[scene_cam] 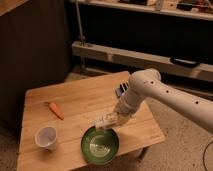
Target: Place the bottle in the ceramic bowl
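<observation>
Item 1: small whitish translucent bottle [103, 120], clenched in gripper [111, 120], long axis near-horizontal, hanging over far rim of glossy dark green ceramic bowl [100, 145]; release point lies just below, toward camera.

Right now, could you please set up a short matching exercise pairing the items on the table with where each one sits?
Things:
1. bottle
2. ceramic bowl
3. carrot
4. white cup

Places:
A. near the table's front left corner
B. at the front edge, just below the bottle
C. at the pincer, above the bowl's far rim
D. lying on the wood left of centre, behind the cup

Pairs: 1-C, 2-B, 3-D, 4-A
</observation>
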Available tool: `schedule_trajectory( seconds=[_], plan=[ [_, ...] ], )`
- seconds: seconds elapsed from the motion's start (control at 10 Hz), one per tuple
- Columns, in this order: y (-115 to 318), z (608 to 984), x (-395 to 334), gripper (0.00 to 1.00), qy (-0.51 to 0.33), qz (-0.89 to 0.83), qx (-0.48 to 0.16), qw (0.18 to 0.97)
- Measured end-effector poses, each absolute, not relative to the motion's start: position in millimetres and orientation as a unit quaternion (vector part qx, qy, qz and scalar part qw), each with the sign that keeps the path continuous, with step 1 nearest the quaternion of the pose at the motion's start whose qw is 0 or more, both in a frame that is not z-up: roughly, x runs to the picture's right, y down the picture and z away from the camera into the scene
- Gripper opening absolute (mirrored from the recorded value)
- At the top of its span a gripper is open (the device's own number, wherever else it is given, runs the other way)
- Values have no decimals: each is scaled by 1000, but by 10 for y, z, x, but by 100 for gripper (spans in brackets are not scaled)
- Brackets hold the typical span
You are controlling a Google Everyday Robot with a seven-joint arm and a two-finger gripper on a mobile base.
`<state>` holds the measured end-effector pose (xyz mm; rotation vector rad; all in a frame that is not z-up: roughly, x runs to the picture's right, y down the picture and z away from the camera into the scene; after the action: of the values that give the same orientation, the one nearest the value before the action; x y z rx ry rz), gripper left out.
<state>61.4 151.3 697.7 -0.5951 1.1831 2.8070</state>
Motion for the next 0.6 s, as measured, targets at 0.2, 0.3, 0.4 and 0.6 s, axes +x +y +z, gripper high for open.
schedule_trajectory(
  seconds=[0.2,0.3,0.4,0.6],
  plan=[
    [1607,6971,567,0,382,904,-185,51],
    [1629,6946,522,0,377,906,-185,63],
    [1636,6927,448,0,371,907,-187,68],
    [1690,6882,344,0,366,910,-184,69]
  ],
)
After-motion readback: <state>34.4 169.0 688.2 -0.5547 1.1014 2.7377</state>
